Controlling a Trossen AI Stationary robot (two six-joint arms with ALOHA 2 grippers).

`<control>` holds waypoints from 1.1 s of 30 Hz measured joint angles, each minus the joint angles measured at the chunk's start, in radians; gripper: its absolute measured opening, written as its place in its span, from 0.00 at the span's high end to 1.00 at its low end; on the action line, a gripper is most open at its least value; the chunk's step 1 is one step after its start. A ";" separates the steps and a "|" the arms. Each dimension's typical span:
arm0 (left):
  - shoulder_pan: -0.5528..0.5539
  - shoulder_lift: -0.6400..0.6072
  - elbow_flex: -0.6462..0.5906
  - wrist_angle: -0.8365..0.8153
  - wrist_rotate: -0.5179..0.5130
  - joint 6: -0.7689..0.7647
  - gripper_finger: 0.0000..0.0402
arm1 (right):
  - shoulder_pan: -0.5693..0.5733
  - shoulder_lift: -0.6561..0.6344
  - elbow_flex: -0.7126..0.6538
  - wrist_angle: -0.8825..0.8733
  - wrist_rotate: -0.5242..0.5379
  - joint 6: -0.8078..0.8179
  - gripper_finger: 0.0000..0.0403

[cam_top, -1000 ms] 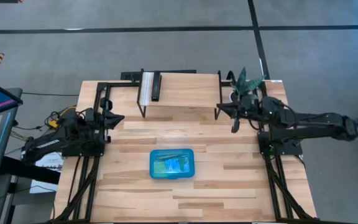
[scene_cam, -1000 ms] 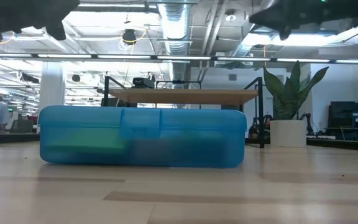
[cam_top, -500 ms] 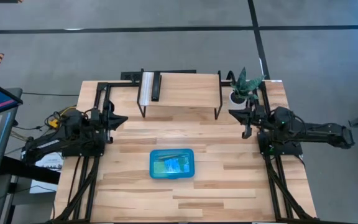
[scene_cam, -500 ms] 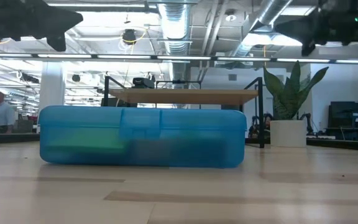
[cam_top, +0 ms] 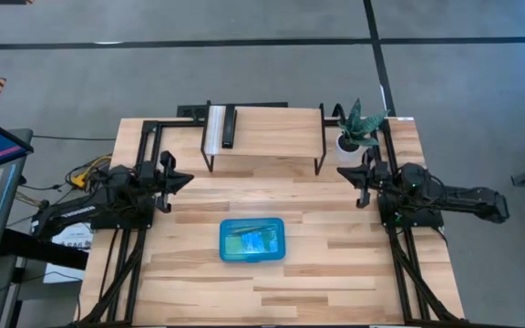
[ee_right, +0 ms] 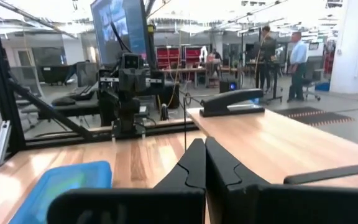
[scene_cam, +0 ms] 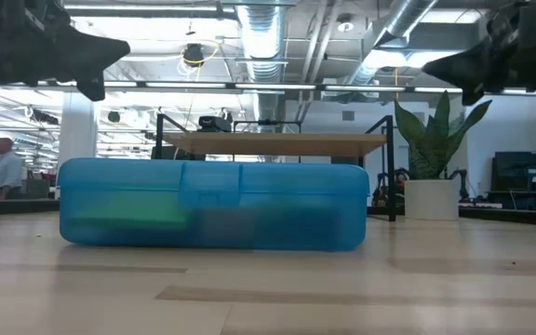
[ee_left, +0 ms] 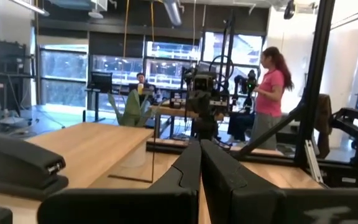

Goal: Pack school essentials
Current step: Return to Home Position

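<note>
A blue translucent case (cam_top: pixel 252 240) lies flat and closed on the table's middle, resting on its base (scene_cam: pixel 212 217). Green and blue shapes of the school essentials show through its lid (cam_top: pixel 249 241); I cannot tell them apart. My left gripper (cam_top: pixel 184 179) hovers shut at the table's left side, pointing toward the middle, well clear of the case. My right gripper (cam_top: pixel 343 170) hovers shut at the right side, facing it. In the wrist views both pairs of fingers (ee_left: pixel 200 152) (ee_right: pixel 204 152) lie closed with nothing between them. The case's corner (ee_right: pixel 61 186) shows in the right wrist view.
A wooden shelf riser (cam_top: pixel 262 128) on black legs stands at the far middle, carrying a black stapler (cam_top: pixel 229 128) and a white object (cam_top: pixel 215 130). A potted plant (cam_top: pixel 361 123) stands at the far right. People move in the room beyond (ee_left: pixel 269 93).
My right gripper has come down and drawn back toward the table's right edge, staying shut. My left gripper has sunk a little, also shut. The case has not moved.
</note>
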 joint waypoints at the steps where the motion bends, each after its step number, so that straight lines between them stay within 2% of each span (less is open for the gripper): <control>1: 0.000 0.000 0.000 -0.005 0.000 0.000 1.00 | 0.001 -0.010 0.000 -0.017 0.000 0.002 0.98; 8: 0.000 0.001 -0.001 -0.033 0.035 0.029 1.00 | -0.004 -0.064 0.000 -0.108 0.000 0.001 0.98; 15: 0.000 0.001 -0.002 -0.159 0.037 0.070 1.00 | -0.012 -0.101 0.000 -0.245 0.001 0.016 0.98; 23: 0.000 0.007 -0.003 -0.151 0.088 0.070 1.00 | -0.055 -0.102 0.003 -0.353 0.004 0.086 0.98; 26: 0.000 0.007 -0.003 -0.152 0.071 0.070 1.00 | -0.075 -0.096 0.009 -0.382 0.003 0.018 0.96; 33: 0.000 0.007 -0.003 -0.163 -0.026 0.069 1.00 | -0.087 -0.089 0.009 -0.383 0.003 0.011 0.92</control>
